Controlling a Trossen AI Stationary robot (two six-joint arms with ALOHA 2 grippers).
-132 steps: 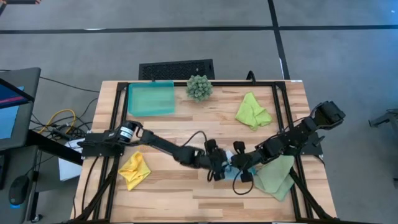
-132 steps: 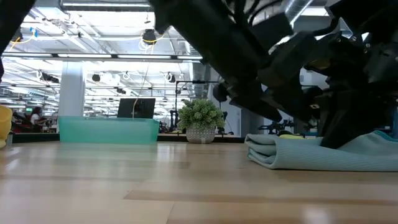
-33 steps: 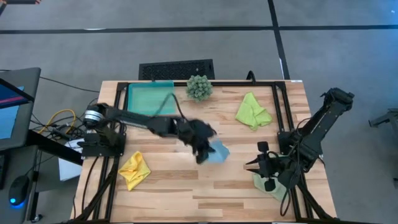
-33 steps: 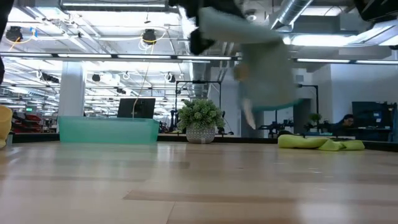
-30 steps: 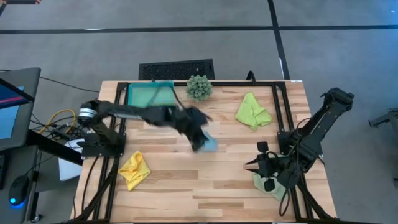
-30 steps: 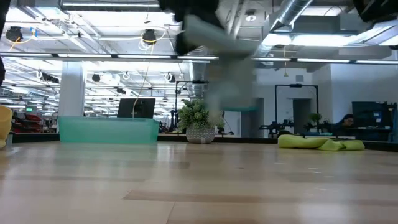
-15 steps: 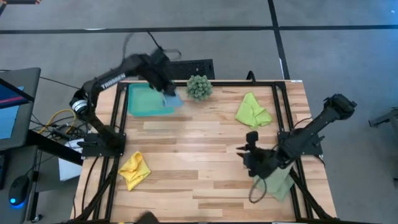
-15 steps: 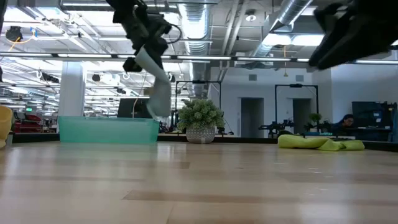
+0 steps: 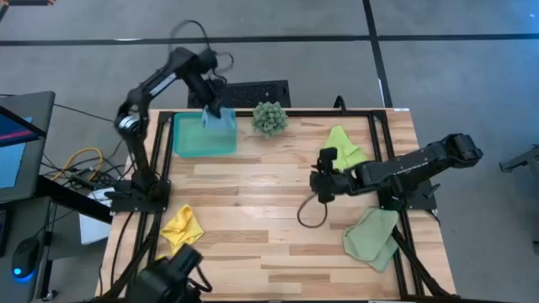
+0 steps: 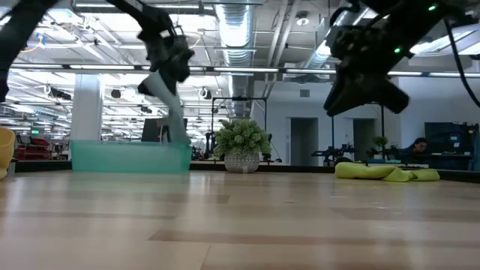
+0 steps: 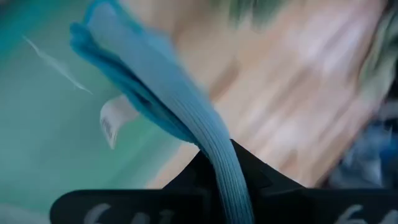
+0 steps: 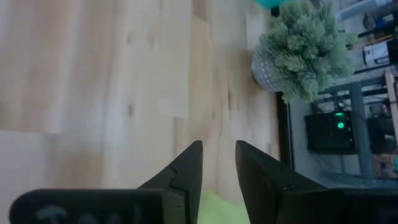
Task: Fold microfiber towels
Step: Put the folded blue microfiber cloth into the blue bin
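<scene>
My left gripper [image 9: 210,108] is shut on the folded light blue towel [image 9: 221,123] above the right end of the teal tray [image 9: 189,139] at the far left. In the low view the towel [image 10: 175,112] hangs down toward the tray's wall [image 10: 112,157]. My right gripper [image 9: 321,174] hovers open over bare wood near the table's middle, beside the lime green towel [image 9: 344,149], with nothing between its fingers [image 12: 186,168]. The yellow towel [image 9: 182,228] lies crumpled at the near left. The pale sage towel [image 9: 371,236] lies at the near right. My left gripper pinches the folded blue towel between its two fingers, by a folded edge of several layers [image 11: 225,177]. The fingers come from above, slanting down. The towel hangs below them, clear of the table, its lower end [image 10: 180,136] about level with the tray's rim.
The spiky green plant [image 9: 269,118] in its pot stands at the far edge, between the tray and the lime towel. A black frame [image 9: 383,160] runs around the table. A dark object [image 9: 177,271] shows at the near left edge. Bare wood lies across the middle.
My left gripper has swung from the table's middle toward the far left, carrying the blue towel over the tray, where it now hangs. My right gripper has left the sage towel and gone toward the table's middle and far side, beside the lime towel, turning as it went.
</scene>
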